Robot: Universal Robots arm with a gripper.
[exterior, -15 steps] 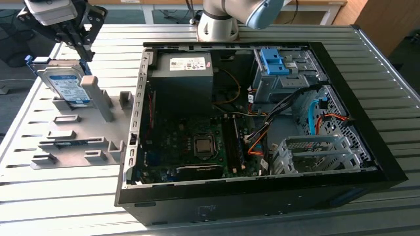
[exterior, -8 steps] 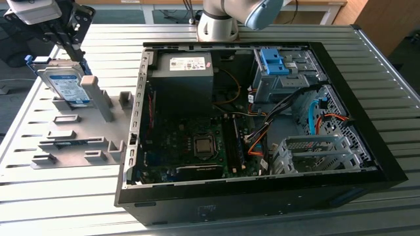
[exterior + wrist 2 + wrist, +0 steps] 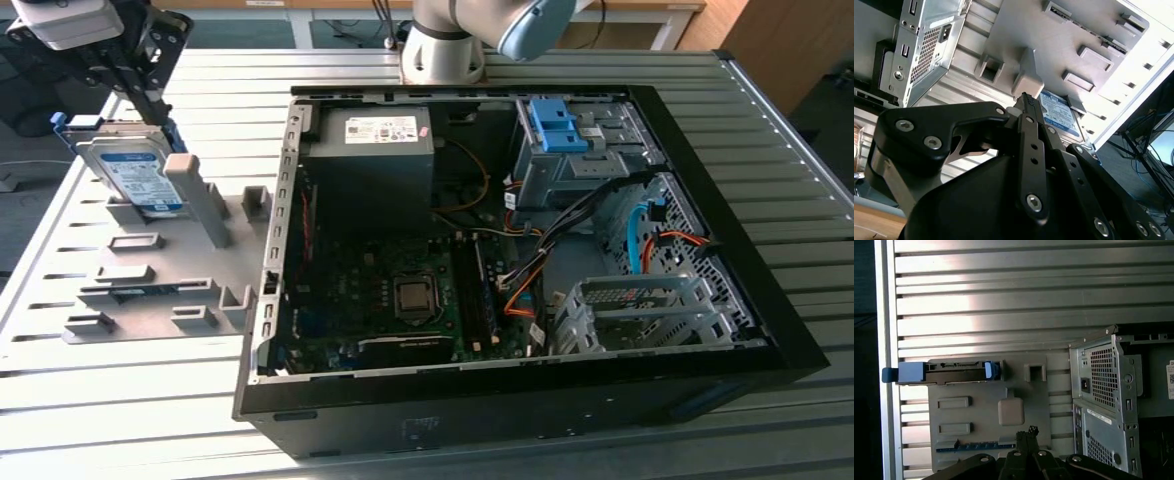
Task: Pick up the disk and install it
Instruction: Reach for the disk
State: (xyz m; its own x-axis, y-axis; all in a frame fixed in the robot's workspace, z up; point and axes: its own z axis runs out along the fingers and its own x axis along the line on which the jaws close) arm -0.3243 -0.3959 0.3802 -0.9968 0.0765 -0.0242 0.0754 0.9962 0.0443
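Observation:
The disk (image 3: pixel 134 178) stands on edge in a slot of the grey holder plate (image 3: pixel 147 300) at the exterior view's left, white-and-blue label facing out and blue rails along its edges. In the first wrist view the disk (image 3: pixel 954 372) shows edge-on; in the second wrist view the disk (image 3: pixel 1060 114) lies beyond the fingertips. My gripper (image 3: pixel 147 108) hangs just above the disk's top edge. Its fingers look pressed together with nothing between them, as the gripper (image 3: pixel 1026 97) and the gripper (image 3: pixel 1028 432) show in both wrist views.
An open computer case (image 3: pixel 747 300) lies on the slatted metal table (image 3: pixel 134 420), right of the holder plate. Inside are a grey power supply box (image 3: pixel 374 150), a motherboard, cables, and a blue bracket (image 3: pixel 558 125) in the drive cage at the far right. The arm's base (image 3: pixel 441 50) stands behind the case.

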